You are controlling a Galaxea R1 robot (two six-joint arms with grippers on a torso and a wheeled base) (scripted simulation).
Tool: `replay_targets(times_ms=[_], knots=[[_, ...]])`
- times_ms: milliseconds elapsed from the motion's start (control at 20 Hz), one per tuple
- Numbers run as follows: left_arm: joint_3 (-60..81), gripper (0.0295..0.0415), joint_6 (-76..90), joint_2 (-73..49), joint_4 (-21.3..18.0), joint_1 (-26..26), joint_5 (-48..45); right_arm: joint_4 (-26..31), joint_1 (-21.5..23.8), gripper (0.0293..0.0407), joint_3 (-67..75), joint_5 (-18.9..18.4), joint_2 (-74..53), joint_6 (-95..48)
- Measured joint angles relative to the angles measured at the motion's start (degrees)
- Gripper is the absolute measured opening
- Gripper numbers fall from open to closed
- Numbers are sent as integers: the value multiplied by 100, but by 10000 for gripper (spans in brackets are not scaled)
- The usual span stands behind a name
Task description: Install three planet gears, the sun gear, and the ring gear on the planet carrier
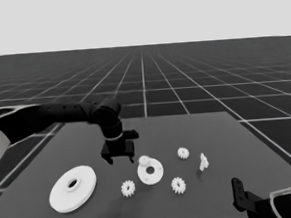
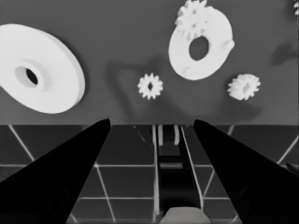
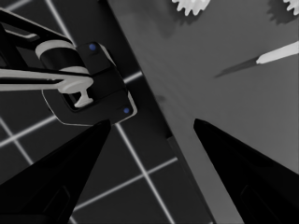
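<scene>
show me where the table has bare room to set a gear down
Bare: the far strip behind the left pincer, and the near edge below the larger round part. Crowded: around the smaller round part, ringed by gears and the thin white piece.

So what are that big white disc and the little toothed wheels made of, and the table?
The larger round part looks like matte white plastic: evenly pale, soft shading, no glints. The small gears look the same, one already on the smaller round part. The table is a dull dark surface showing only soft shadows. It is a simulator's render, so materials are guesses. The left gripper hangs nearby, open.
</scene>
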Motion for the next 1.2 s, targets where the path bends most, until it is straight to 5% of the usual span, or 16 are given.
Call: replay_targets(times_ms=[150, 200, 250, 400, 650, 750, 1150, 1200], knots=[[60, 385, -28, -29, -4, -6, -2, 0, 0, 385, 0, 0, 0, 0], [114, 385, -83, -43, 1228, 993, 62, 0, 0, 385, 0, 0, 0, 0], [-91, 385, 102, -14, 1968, 1866, 80, 0, 0, 385, 0, 0, 0, 0], [-707, 385, 571, 95, 2692, 2690, -106, 0, 0, 385, 0, 0, 0, 0], [-899, 385, 699, 138, 2834, 2837, -190, 0, 0, 385, 0, 0, 0, 0], [-908, 314, 705, 140, 2841, 2843, -194, 0, 0, 385, 0, 0, 0, 0], [-911, 312, 708, 143, 2844, 2842, -197, 0, 0, 385, 0, 0, 0, 0], [-55, 312, 128, -56, 1878, 2083, 179, 0, 0, 385, 0, 0, 0, 0]])
